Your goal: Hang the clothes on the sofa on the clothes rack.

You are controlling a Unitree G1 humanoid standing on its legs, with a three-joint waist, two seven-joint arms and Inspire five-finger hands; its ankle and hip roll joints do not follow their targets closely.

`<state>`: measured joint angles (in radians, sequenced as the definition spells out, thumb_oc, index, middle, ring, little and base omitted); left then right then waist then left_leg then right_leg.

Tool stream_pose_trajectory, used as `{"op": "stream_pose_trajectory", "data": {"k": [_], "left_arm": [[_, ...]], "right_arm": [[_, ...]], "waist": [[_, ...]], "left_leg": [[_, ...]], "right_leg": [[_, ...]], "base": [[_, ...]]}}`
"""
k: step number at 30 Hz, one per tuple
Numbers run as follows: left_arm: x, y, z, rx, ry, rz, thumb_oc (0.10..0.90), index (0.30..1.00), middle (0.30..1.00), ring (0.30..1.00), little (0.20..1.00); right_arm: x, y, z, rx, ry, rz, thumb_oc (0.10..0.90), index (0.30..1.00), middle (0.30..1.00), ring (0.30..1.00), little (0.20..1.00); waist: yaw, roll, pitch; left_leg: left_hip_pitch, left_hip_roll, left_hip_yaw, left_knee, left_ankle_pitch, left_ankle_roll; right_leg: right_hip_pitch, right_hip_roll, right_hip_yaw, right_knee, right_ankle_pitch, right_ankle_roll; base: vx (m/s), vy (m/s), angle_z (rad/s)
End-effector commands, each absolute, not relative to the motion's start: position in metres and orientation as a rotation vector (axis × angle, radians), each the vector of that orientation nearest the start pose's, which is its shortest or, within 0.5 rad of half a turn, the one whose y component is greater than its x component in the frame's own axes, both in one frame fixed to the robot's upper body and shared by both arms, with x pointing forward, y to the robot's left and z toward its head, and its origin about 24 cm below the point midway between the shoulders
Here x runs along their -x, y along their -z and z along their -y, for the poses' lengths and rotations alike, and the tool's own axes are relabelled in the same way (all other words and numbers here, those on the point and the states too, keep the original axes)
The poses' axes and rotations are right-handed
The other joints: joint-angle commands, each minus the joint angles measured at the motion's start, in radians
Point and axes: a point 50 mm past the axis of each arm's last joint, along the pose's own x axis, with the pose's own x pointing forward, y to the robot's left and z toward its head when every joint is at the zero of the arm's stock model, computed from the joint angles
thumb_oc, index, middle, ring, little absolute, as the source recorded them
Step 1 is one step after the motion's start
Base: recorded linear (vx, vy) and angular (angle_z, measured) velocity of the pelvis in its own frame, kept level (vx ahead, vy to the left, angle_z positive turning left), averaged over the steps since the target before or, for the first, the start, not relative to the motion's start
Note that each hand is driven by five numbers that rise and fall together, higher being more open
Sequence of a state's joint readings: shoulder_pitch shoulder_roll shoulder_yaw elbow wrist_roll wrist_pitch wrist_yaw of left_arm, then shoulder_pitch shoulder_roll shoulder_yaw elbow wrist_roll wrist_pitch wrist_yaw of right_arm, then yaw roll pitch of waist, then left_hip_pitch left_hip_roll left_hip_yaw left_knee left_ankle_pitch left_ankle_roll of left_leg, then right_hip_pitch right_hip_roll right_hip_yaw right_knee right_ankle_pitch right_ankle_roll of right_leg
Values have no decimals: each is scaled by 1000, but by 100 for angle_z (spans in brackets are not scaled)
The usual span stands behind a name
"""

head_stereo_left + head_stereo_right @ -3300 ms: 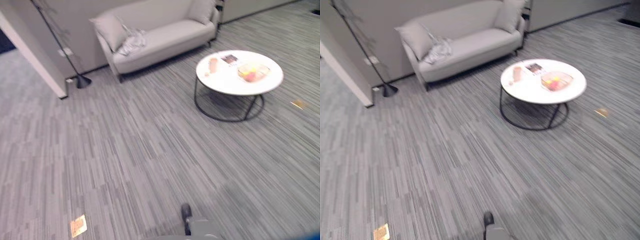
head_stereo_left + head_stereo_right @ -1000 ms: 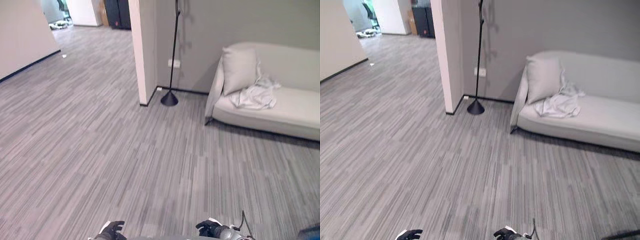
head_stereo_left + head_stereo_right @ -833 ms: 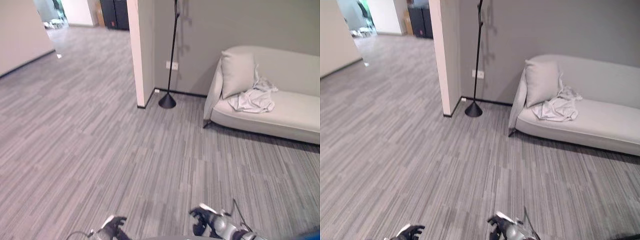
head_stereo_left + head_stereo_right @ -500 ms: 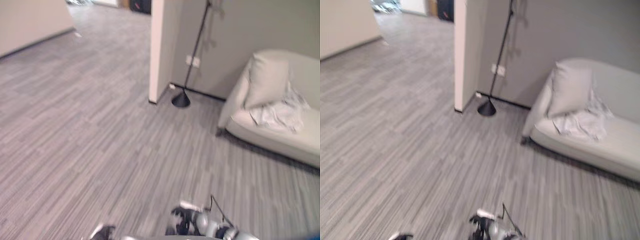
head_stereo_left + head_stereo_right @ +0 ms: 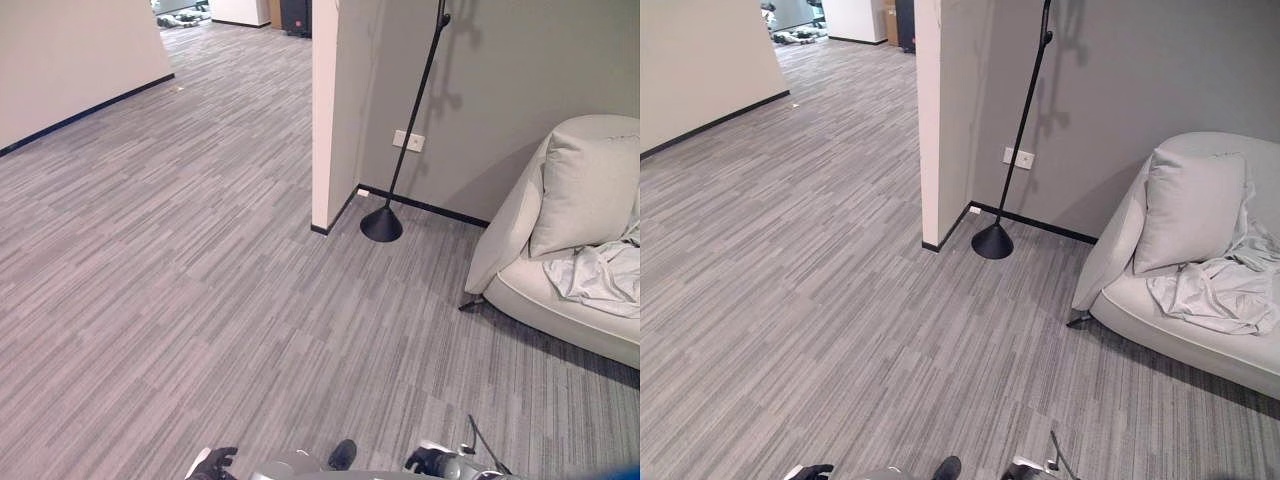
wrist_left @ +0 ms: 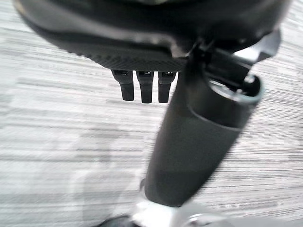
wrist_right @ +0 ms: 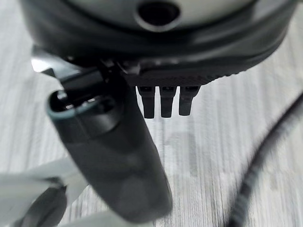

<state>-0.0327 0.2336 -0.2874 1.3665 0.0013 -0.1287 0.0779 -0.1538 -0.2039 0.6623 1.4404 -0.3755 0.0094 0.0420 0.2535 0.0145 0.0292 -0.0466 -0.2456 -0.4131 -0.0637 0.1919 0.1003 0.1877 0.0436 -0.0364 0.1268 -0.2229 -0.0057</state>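
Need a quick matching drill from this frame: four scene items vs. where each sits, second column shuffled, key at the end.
Items:
1. clothes
2. cushion
3. clothes rack
4. wall socket

Places:
A. on the grey wall, low, just beside the rack's pole
B. crumpled on the sofa seat
C. propped upright in the sofa's corner, against the armrest
D. standing on the carpet by the wall's corner, black cone base

Pairs: 1-B, 2-C, 3-D, 4-A
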Motion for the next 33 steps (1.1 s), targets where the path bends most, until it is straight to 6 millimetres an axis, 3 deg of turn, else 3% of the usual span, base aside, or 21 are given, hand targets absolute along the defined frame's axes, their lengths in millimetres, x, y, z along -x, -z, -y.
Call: {"op": "stream_pose_trajectory", "data": {"k": [1, 2, 3, 4, 5, 7, 9, 10, 12, 19, 20, 22, 24, 25, 26, 27, 28, 29, 30, 32, 33], "left_arm": [[-68, 165, -239, -397, -26, -1272, 800, 900, 900, 900, 900], [-69, 166, -237, -391, -23, -1269, 800, 900, 900, 900, 900], [-69, 166, -234, -404, -5, -1259, 800, 900, 900, 900, 900], [-69, 166, -235, -404, -5, -1260, 800, 900, 900, 900, 900], [-73, 165, -236, -431, 12, -1239, 800, 900, 900, 900, 900], [-75, 164, -238, -435, 8, -1228, 800, 900, 900, 900, 900], [-79, 162, -244, -438, -26, -1212, 800, 900, 900, 900, 900], [-79, 162, -244, -438, -26, -1212, 800, 900, 900, 900, 900], [-83, 159, -250, -425, -91, -1197, 800, 900, 900, 900, 900], [-74, 161, -250, -459, -47, -1234, 800, 900, 900, 900, 900], [-71, 162, -250, -476, -15, -1251, 800, 900, 900, 900, 900], [-72, 161, -251, -475, -8, -1249, 800, 900, 900, 900, 900], [-78, 160, -252, -461, -20, -1227, 800, 900, 900, 900, 900], [-78, 160, -252, -461, -20, -1227, 800, 900, 900, 900, 900], [-90, 156, -255, -450, -52, -1191, 800, 900, 900, 900, 900], [-90, 156, -255, -450, -52, -1191, 800, 900, 900, 900, 900], [-103, 152, -259, -439, -83, -1144, 800, 900, 900, 900, 900], [-103, 152, -260, -440, -84, -1144, 800, 900, 900, 900, 900], [-100, 151, -265, -422, -135, -1145, 800, 900, 900, 900, 900], [-98, 150, -268, -408, -183, -1145, 800, 900, 900, 900, 900], [-98, 150, -268, -408, -183, -1145, 800, 900, 900, 900, 900]], "right_arm": [[-116, 165, 192, 946, -677, -1151, 800, 900, 900, 900, 900], [-120, 163, 190, 946, -669, -1127, 800, 900, 900, 900, 900], [-125, 162, 185, 949, -666, -1090, 800, 900, 900, 900, 900], [-124, 162, 185, 948, -666, -1090, 800, 900, 900, 900, 900], [-127, 162, 185, 944, -645, -1080, 800, 900, 900, 900, 900], [-129, 161, 187, 942, -631, -1083, 800, 900, 900, 900, 900], [-130, 161, 189, 920, -602, -1096, 800, 900, 900, 900, 900], [-130, 160, 189, 920, -601, -1096, 800, 900, 900, 900, 900], [-120, 163, 196, 856, -527, -1170, 800, 900, 900, 900, 900], [-90, 170, 202, 711, -448, -1286, 800, 900, 900, 900, 900], [-83, 170, 207, 672, -417, -1315, 800, 900, 900, 900, 900], [-80, 170, 211, 655, -405, -1330, 800, 900, 900, 900, 900], [-74, 171, 215, 653, -396, -1357, 800, 900, 900, 900, 900], [-74, 171, 215, 653, -396, -1357, 800, 900, 900, 900, 900], [-71, 171, 219, 646, -384, -1376, 800, 900, 900, 900, 900], [-71, 171, 219, 646, -384, -1376, 800, 900, 900, 900, 900], [-73, 170, 219, 628, -361, -1376, 800, 900, 900, 900, 900], [-73, 170, 218, 627, -362, -1376, 800, 900, 900, 900, 900], [-76, 170, 217, 632, -371, -1370, 800, 900, 900, 900, 900], [-76, 169, 222, 663, -368, -1368, 800, 900, 900, 900, 900], [-76, 169, 222, 663, -369, -1368, 800, 900, 900, 900, 900]], "waist": [[9, 12, 49], [-10, 15, 68], [-16, 8, 79], [-17, 10, 81], [-21, 7, 86], [-23, 4, 86], [-24, 5, 88], [-23, 7, 87], [3, 1, 91], [27, 6, 75], [20, 6, 63], [9, 13, 50], [-2, 22, 38], [-4, 22, 37], [-10, 20, 34], [-11, 19, 33], [-4, 2, 27], [-8, 2, 26], [-9, -10, 29], [-16, -26, 38], [-18, -26, 38]], "left_leg": [[106, -32, -45, 45, -200, 56], [115, -38, -47, 60, -207, 67], [143, -30, -41, 65, -228, 68], [147, -28, -43, 64, -229, 67], [171, 6, -23, 55, -248, 58], [176, 17, -19, 49, -250, 54], [190, 40, -24, 45, -270, 41], [188, 41, -23, 47, -270, 41], [166, 35, -53, 130, -332, 45], [198, 79, -126, 144, -362, 25], [213, 106, -144, 119, -355, 4], [222, 142, -154, 90, -345, -13], [239, 192, -170, 50, -336, -34], [240, 194, -172, 46, -334, -35], [241, 245, -198, 11, -301, -63], [241, 246, -198, 8, -300, -63], [214, 297, -187, -1, -278, -104], [216, 302, -191, -5, -279, -106], [200, 374, -173, -23, -227, -146], [156, 412, -168, -18, -103, -169], [156, 413, -170, -21, -102, -169]], "right_leg": [[-311, -104, 21, 525, 210, 59], [-372, -115, 32, 634, 212, 40], [-400, -148, 10, 639, 168, 2], [-394, -147, 6, 635, 168, 0], [-380, -122, -17, 479, 148, -3], [-380, -103, -12, 403, 152, 8], [-336, -56, 30, 134, 195, 41], [-332, -55, 30, 125, 202, 41], [-305, -116, 98, -175, 314, 78], [-306, -233, 26, -214, 379, 92], [-297, -277, -8, -214, 418, 101], [-285, -314, -38, -214, 481, 113], [-268, -324, -53, -184, 498, 127], [-269, -324, -55, -182, 498, 127], [-302, -325, -33, -58, 478, 124], [-306, -324, -33, -53, 475, 124], [-280, -306, -78, -10, 282, 113], [-281, -304, -83, -1, 272, 110], [-301, -269, -113, 129, 134, 83], [-292, -244, -144, 147, 88, 56], [-291, -244, -146, 147, 88, 56]], "base": [[89, 168, -32], [216, 143, -43], [183, 86, -30], [283, -48, -21], [134, -77, -15], [149, -111, -31], [170, -118, -39], [217, -91, -36], [296, -109, -26], [295, -131, 12], [396, -246, 48], [487, -354, 45], [357, -354, 43], [317, -541, 43], [216, -408, 43], [438, -952, 60], [233, -560, 67], [433, -1213, 75], [262, -933, 45], [238, -917, 48], [103, -681, 84]]}}
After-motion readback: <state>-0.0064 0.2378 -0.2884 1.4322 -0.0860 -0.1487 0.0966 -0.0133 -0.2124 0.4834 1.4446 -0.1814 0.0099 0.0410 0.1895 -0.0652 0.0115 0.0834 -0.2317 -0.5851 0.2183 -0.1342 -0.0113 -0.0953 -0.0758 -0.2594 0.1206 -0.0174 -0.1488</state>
